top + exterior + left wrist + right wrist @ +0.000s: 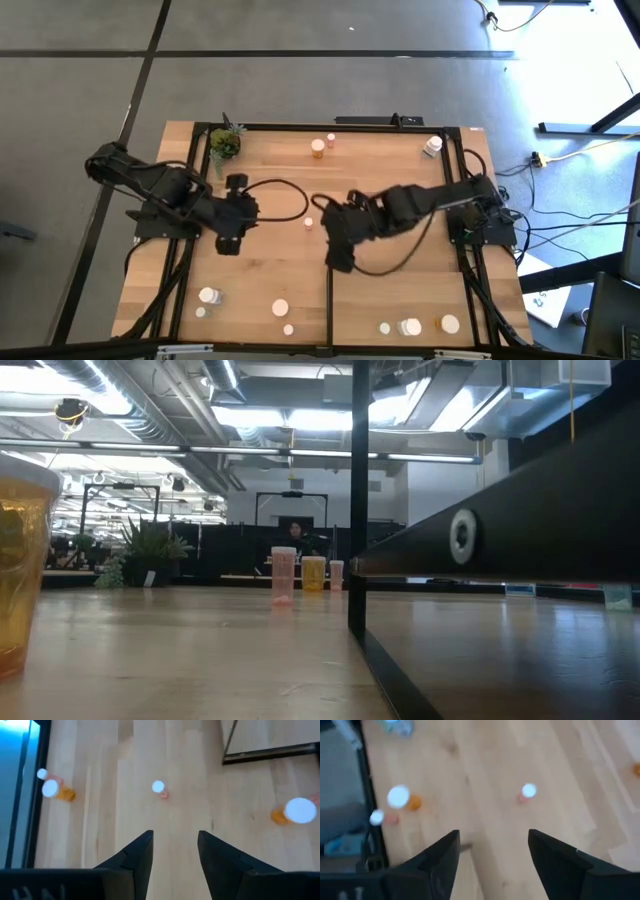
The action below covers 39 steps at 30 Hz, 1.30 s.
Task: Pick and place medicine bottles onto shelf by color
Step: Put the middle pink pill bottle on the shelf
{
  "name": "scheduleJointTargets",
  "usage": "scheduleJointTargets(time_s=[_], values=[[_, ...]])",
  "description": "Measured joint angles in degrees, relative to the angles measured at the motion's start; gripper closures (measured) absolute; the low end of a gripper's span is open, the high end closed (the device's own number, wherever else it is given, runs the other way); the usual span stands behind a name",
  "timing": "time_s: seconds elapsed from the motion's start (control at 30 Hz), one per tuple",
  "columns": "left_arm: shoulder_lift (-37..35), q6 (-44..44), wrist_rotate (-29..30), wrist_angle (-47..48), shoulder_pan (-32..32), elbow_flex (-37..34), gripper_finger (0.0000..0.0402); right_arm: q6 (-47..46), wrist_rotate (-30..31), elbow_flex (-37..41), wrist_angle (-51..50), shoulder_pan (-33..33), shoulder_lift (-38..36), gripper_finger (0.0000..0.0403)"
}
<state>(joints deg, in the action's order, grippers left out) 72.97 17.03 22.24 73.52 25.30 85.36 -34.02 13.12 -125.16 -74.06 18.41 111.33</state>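
bottles (pixel 318 148) scattered, both end effectors open

11 medicine bottles (pixel 318 149) on the table, 1 potted plant (pixel 224 144) (top-left corner), 2 arms.

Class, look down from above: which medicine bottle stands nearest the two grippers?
The small pinkish bottle alone mid-table, between the left gripper and the right gripper; all others sit near the table's edges.

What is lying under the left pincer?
Only bare tabletop shows between the fingers of the open left pincer; no bottle lies there. A small white-capped bottle stands farther ahead. The pincer's body hides the wood directly beneath it from above. The right pincer moves over mid-table.
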Motion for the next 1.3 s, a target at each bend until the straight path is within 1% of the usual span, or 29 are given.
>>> scheduleJointTargets(time_s=[0.07,0.13,0.23,0.33,0.47,0.57,0.7,1.0,1.17,1.3], values=[[-0.1,1.3,0.0,0.5,1.1,0.0,0.0253,2.9,0.1,0.0,1.2,-1.4,0.3,0.0165],[0.0,2.4,0.0,0.8,2.5,0.0,0.0253,8.1,-0.1,-0.1,3.2,-2.2,1.2,0.0168],[-1.1,4.2,0.8,1.0,4.8,0.0,0.0253,13.3,-0.8,0.1,4.5,-3.0,3.6,0.0173],[-2.5,6.5,2.4,1.1,7.2,0.0,0.0253,13.9,-1.0,0.0,5.3,-4.1,5.4,0.0178],[-4.5,9.6,4.1,1.4,10.4,0.0,0.0253,18.1,-0.7,0.1,7.8,-5.6,9.3,0.0179],[-6.1,11.8,4.5,1.9,12.7,0.0,0.0253,19.7,-0.8,0.1,10.8,-6.5,11.5,0.0179],[-8.1,12.8,5.1,3.8,15.6,0.0,0.0253,22.1,-0.8,0.0,12.0,-8.3,14.8,0.0179],[-10.9,14.0,7.1,5.3,18.8,0.0,0.0253,20.8,-1.1,0.0,11.2,-12.0,19.2,0.0179],[-11.3,14.2,7.3,7.5,19.1,0.0,0.0253,20.8,-5.2,0.0,11.3,-13.7,20.3,0.0179],[-11.3,14.3,7.4,8.3,19.1,0.0,0.0253,20.6,-6.4,0.1,11.1,-14.8,21.6,0.0179]])
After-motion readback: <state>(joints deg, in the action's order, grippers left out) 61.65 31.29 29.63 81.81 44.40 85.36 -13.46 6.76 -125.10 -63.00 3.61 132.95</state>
